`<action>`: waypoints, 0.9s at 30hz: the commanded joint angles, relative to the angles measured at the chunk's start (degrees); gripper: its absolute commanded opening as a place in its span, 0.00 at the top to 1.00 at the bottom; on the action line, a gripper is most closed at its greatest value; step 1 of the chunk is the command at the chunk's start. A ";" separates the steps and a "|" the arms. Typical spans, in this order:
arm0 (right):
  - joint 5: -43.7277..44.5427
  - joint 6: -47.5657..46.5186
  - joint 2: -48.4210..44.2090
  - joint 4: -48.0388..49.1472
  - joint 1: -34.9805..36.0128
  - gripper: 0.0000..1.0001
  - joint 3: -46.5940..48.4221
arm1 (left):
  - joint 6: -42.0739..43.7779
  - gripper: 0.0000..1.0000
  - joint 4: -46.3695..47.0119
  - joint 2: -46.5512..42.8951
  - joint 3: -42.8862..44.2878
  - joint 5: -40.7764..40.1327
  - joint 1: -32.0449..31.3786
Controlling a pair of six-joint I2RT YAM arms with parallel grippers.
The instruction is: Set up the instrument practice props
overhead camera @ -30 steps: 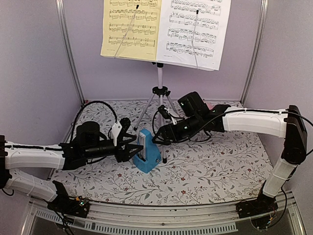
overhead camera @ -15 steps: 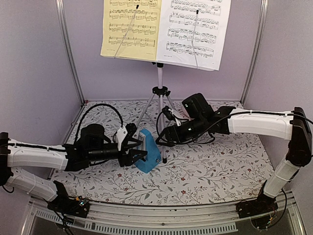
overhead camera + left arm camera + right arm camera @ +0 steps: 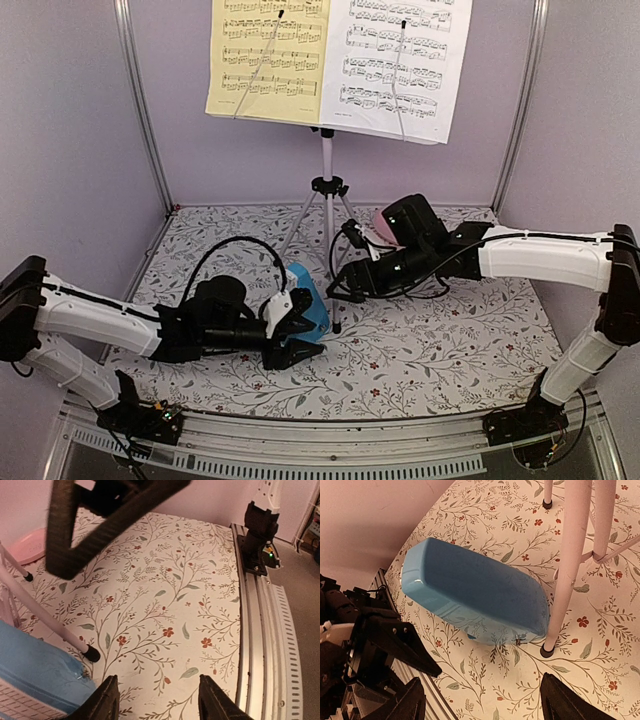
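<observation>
One stand (image 3: 326,160), one yellow sheet (image 3: 268,60), one white sheet (image 3: 395,65), one metronome (image 3: 475,597), one plate (image 3: 382,224), mostly hidden. Spread, empty: left gripper (image 3: 160,702), right gripper (image 3: 487,700).

A pink round plate (image 3: 381,224) lies on the table (image 3: 460,340) near its far edge, right of centre, and only part of it shows. The table's pale cloth is printed with leafy sprigs and small red flowers. A ribbed metal rail (image 3: 330,445) runs along the near edge. Silver posts (image 3: 140,110) rise at the far corners.
</observation>
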 commanded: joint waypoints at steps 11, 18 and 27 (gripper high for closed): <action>1.70 1.12 -1.96 0.20 -0.16 0.19 -0.91 | -3.55 0.36 -0.62 -19.44 -8.55 -14.90 -3.27; 1.10 1.13 -0.73 0.81 -0.12 0.19 -0.71 | -2.39 0.32 -1.89 -20.60 -9.79 -14.18 5.01; 1.55 1.16 0.00 0.90 -0.16 0.19 0.00 | 0.04 0.31 2.33 -12.73 -7.78 -7.86 9.81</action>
